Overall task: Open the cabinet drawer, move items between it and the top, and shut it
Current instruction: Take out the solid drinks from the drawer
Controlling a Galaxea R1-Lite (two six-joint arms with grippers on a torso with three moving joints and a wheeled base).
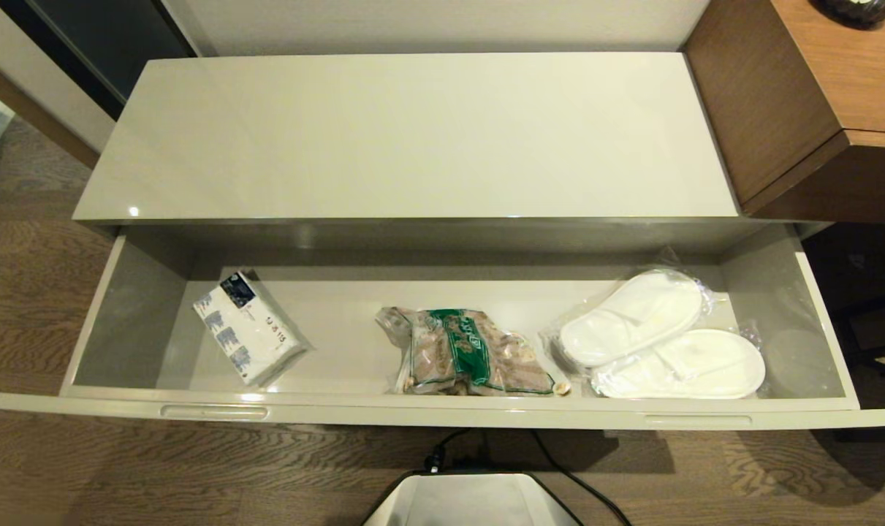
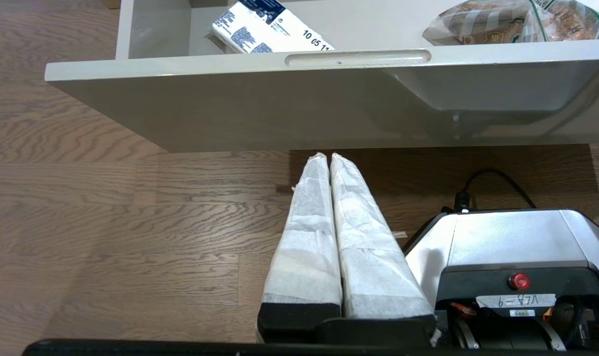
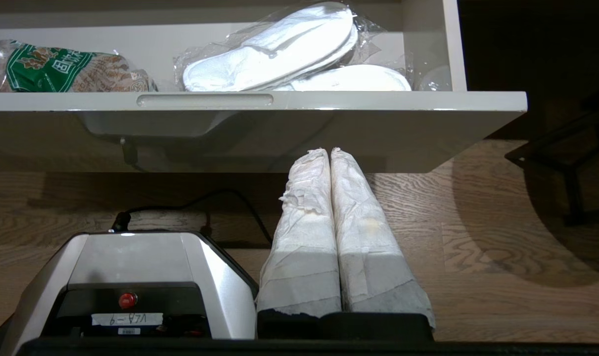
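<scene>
The white packet (image 2: 267,29) in the drawer shows the printed digits "10 05 11", the snack bag's (image 3: 57,69) green band carries white characters too small to read, and the robot base's label (image 2: 517,300) reads "VLA-9".

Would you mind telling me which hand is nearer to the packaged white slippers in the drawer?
Right. The right hand hangs shut below the drawer front, near the slippers. The left hand, also shut, hangs toward the drawer's other end.
</scene>
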